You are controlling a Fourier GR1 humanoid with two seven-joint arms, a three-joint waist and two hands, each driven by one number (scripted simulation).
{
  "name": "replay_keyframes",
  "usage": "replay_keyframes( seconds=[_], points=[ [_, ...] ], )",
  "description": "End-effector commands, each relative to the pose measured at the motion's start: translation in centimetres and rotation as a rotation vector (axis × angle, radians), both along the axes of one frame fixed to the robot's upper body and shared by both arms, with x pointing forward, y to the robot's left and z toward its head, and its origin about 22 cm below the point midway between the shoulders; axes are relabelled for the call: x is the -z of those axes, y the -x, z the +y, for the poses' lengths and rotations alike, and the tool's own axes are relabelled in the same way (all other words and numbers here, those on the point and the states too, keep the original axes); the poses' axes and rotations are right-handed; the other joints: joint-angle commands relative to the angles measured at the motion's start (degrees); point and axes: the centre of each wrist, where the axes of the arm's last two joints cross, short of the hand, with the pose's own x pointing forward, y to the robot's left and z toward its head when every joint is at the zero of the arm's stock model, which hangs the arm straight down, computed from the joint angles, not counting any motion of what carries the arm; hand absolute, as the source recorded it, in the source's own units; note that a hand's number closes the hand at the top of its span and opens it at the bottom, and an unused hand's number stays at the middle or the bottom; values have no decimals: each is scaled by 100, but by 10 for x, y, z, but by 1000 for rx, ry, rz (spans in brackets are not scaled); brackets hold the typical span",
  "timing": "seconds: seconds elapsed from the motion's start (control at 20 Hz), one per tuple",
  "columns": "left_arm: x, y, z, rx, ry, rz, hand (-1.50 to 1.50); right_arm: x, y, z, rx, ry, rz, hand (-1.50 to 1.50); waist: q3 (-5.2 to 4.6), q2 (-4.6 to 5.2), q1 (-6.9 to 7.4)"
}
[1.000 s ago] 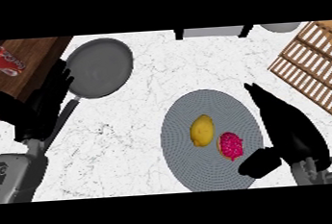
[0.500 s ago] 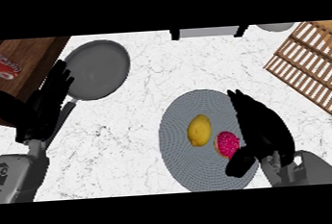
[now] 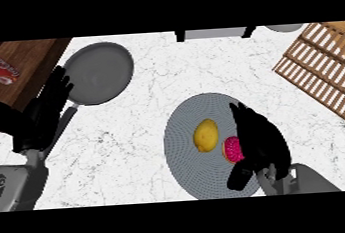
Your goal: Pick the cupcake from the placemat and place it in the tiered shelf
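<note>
Covering pink-frosted cupcake [image 3: 231,149]: black right hand [image 3: 260,139]

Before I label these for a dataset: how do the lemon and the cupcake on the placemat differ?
The lemon is yellow; the cupcake has a pink-red top. The lemon lies in full view, while the cupcake is partly hidden by the right hand, whose fingers reach over it. The lemon sits nearer the placemat's middle, the cupcake further right. Both rest on the round grey placemat.

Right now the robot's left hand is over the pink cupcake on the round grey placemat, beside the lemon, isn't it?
Not quite: the head view shows the right hand over the cupcake. It does lie on the round grey placemat, beside the lemon.
</note>
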Motion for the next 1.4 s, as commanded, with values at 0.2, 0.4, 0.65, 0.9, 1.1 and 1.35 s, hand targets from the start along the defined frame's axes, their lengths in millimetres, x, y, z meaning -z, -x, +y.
replay_keyframes(
  seconds=[0.2, 0.4, 0.65, 0.9, 1.1, 1.35],
  points=[
    [12, 7, 5, 2, -18, -4, 0, 10, 1, 21, 168, 97, 67, -150, 2, 15, -5],
    [-4, 1, -2, -12, 0, -15, 0, 17, -16, 15, 176, 92, 76, -150, 7, 15, 11],
    [-1, -3, -10, 2, 8, 2, 0, 44, 0, 16, 172, 77, 119, -150, 8, 13, -30],
    [-10, -17, -2, -1, -8, -15, 0, 60, -1, 19, 167, 69, 132, -150, 8, 22, -41],
    [2, -1, -2, -9, 10, 5, 0, 71, -25, 16, 174, 55, 153, 150, 10, 21, 26],
    [3, -4, -1, 4, -3, 0, 0, 71, 0, 19, 66, 135, 90, 150, 8, 13, -18]
  ],
)
